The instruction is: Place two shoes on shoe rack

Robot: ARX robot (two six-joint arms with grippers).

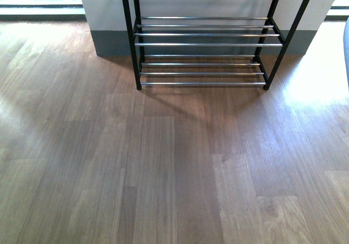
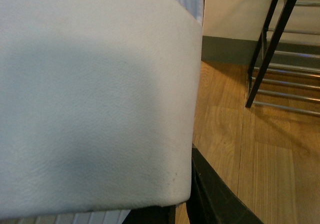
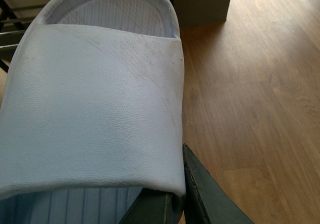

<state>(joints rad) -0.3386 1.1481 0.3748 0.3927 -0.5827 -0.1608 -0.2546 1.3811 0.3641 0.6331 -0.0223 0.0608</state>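
The robot has a pale blue slipper in each arm. The left gripper (image 2: pixel 180 209) looks to be pinching the side of the left slipper (image 2: pixel 95 93). One dark finger (image 2: pixel 220 194) shows just beside the wide strap, and the other goes under it. The right gripper (image 3: pixel 175 204) pinches the right slipper (image 3: pixel 95 114) the same way, with one finger (image 3: pixel 210 194) outside the strap and one tucked below.

The shoe rack (image 1: pixel 207 45) stands against the wall, on the wood floor (image 1: pixel 163 173). No shoes sit on the bars that show. The front view shows no arms and only a sliver of one slipper at the right edge, so both slippers are probably held out to the sides, well apart from the rack.

The step now seems to be to bring the slippers to the rack. To do it well, each arm should likely hold its slipper flat, with the bottom facing down. It should go in between the black side posts and not bump them. The slipper should rest across more than one shiny bar, or it may tip and fall through. The two should sit side by side, not on top of each other. The fingers should let go only when the slipper lies on the bars
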